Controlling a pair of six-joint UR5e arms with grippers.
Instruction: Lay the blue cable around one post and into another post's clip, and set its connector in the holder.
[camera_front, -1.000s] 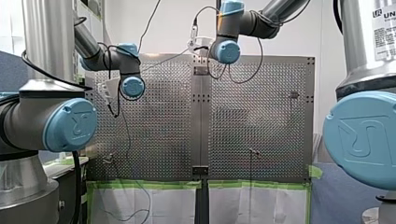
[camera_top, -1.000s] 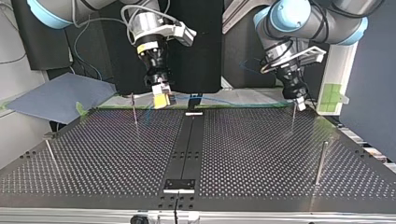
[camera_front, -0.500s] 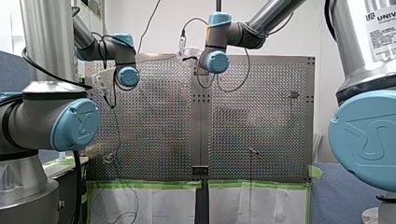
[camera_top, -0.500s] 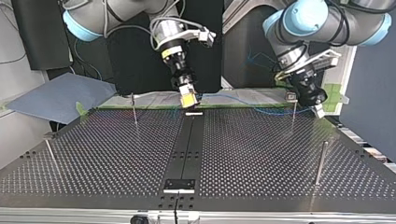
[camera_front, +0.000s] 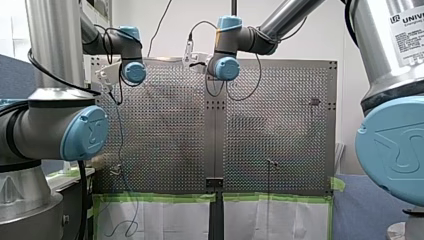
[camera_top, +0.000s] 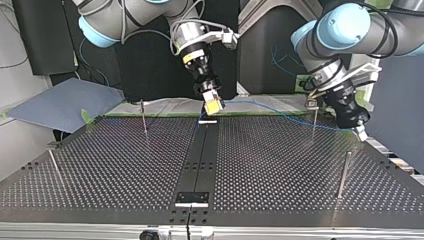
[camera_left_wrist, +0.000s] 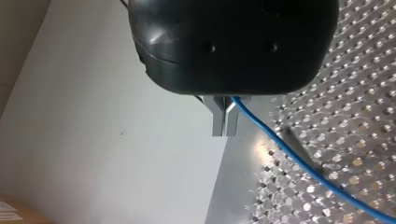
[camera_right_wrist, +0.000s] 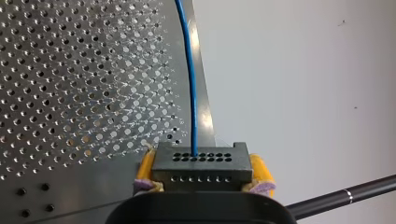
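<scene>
Both arms shifted; routing underway.
Connector (camera_right_wrist: 201, 163), clamped in right pincer (camera_top: 213, 103), is moved away from holder (camera_top: 207, 121); blue cable (camera_right_wrist: 190, 93), clamped in left pincer (camera_left_wrist: 225, 122), is carried past a post (camera_top: 314, 122).

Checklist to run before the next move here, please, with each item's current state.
1. My right claw clamps the connector between yellow pads: ok.
2. My left claw is shut on the blue cable: ok.
3. Cable sits in the clip on its post: not ok, it crosses below the clip.
4. Which side of that post the cable passes: cannot tell.
5. The connector rests in the holder: not ok, held away from it.
</scene>
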